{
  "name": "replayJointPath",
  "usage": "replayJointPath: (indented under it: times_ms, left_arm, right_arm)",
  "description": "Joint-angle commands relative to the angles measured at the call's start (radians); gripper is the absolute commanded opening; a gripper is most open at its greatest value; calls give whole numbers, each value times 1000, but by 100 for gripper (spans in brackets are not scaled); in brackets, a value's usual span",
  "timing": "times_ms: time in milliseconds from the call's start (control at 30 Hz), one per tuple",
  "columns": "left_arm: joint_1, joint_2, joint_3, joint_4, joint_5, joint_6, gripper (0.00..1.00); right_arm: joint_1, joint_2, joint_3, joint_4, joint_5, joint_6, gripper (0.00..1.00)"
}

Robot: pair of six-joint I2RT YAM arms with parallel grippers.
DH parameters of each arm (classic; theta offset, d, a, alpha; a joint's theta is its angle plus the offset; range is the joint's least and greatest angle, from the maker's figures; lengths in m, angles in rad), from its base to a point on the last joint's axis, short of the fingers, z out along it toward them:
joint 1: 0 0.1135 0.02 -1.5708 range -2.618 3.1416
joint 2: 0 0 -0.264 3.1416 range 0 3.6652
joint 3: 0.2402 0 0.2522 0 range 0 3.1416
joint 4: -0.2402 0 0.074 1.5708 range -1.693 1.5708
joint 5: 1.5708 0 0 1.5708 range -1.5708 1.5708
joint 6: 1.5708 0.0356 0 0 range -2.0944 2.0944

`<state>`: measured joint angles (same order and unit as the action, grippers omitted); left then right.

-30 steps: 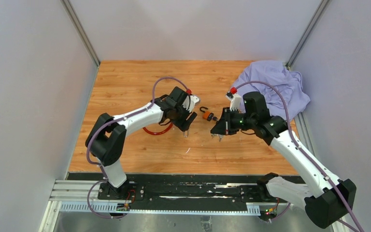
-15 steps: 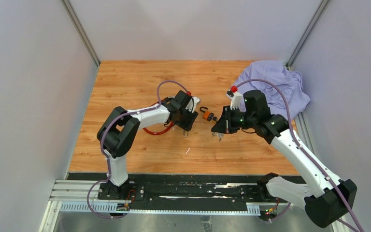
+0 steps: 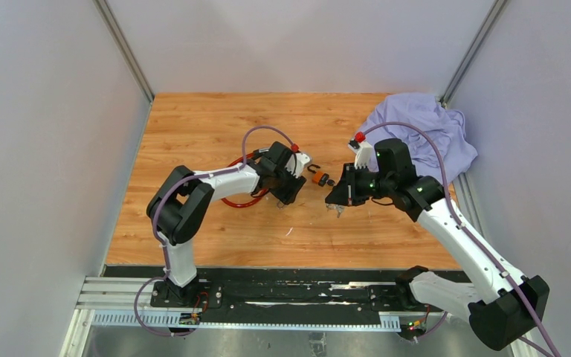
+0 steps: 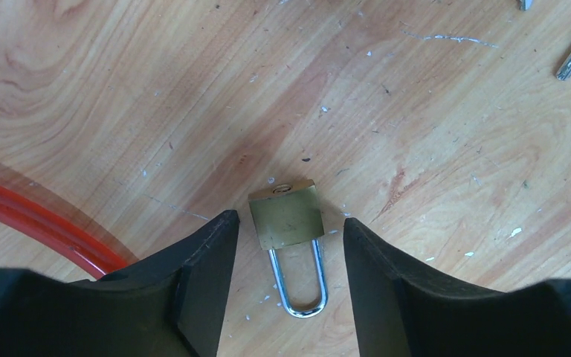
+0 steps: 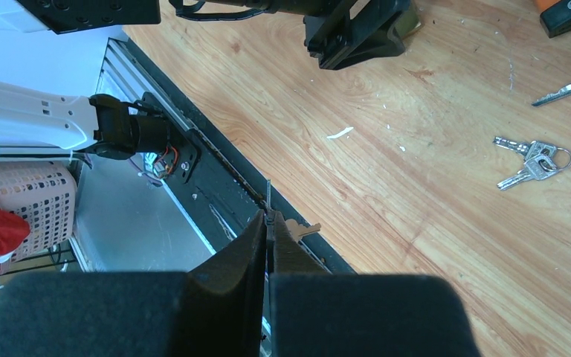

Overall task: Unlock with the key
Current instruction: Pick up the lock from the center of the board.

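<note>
Neither step is done: the padlock [image 4: 286, 212] lies locked on the table [image 4: 416, 111], between the part-open fingers of the left gripper [image 4: 288, 223], ungripped. Right of the padlock, the right gripper [image 5: 268, 221] pinches a key [image 5: 302, 229], not yet inserted or turned.

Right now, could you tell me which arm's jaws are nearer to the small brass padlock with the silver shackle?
Left. The left arm has its open jaws astride the brass padlock, one on each side. The right arm holds its shut jaws farther right, apart from it.

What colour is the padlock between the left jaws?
The padlock is brass gold; clearest in left wrist view.
</note>
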<state>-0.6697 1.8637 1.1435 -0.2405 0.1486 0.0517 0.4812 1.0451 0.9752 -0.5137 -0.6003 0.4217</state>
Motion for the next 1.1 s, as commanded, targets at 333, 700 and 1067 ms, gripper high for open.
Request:
replayJointPath:
  times_ms: [333,700,1067]
  left_arm:
    - [-2,19,-23,6,16,-51,49]
    - [4,-48,26,-115,192,150,24]
    - [178,-353,283,-770,515,910,18]
  right_arm:
    - [-11,-15,22,4,-21,-6,1]
    - [-3,-2,33,3,-29,-18,1]
    - [28,46,81,-6,-49,-35,1]
